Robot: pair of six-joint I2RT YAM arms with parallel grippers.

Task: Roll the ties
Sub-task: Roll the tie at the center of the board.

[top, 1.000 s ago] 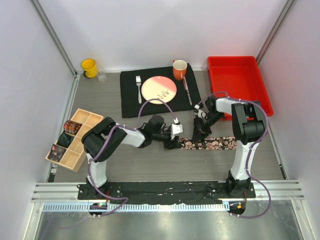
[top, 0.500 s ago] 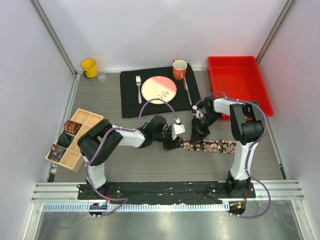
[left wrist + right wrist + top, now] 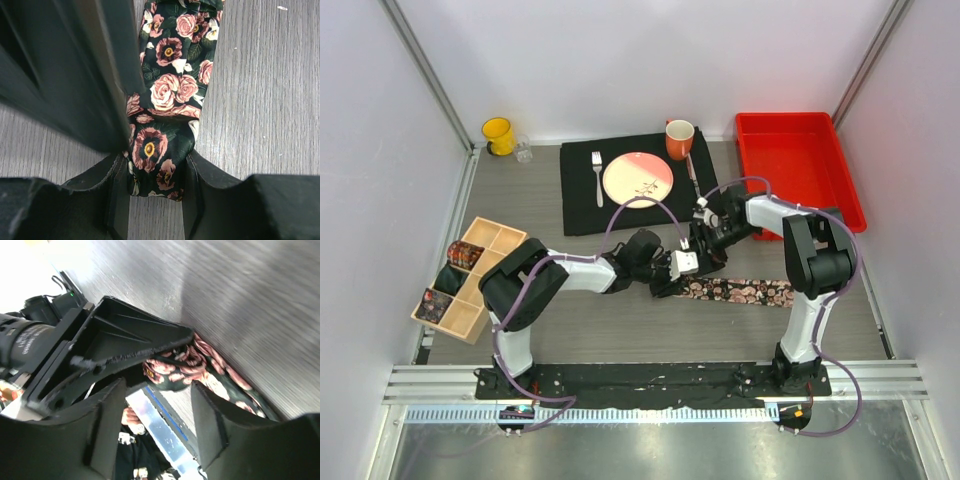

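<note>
At the left of the overhead frame, a wooden box [image 3: 480,300] on the desk [image 3: 620,340] holds rolled ties [image 3: 463,254], well apart from the action. Near centre, the left pincer [image 3: 156,189] is clenched on the left end of a floral tie [image 3: 740,291], the cloth pinched between its two fingers. Just up and right of it, the right pincer [image 3: 156,400] hangs over the same end, released, with nothing between its spread fingers; its wrist view shows the floral cloth just beyond the gap. From there the tie runs flat to the right across the desk, its long axis side to side in the frame and its free end at centre right, below the red tray [image 3: 800,160]. The left arm is the nearer, already on the cloth; the right is close above the gripped end but apart from it. By this reading, rolling has barely begun, and the next turn depends on winding along that rightward line, toward the loose length
</note>
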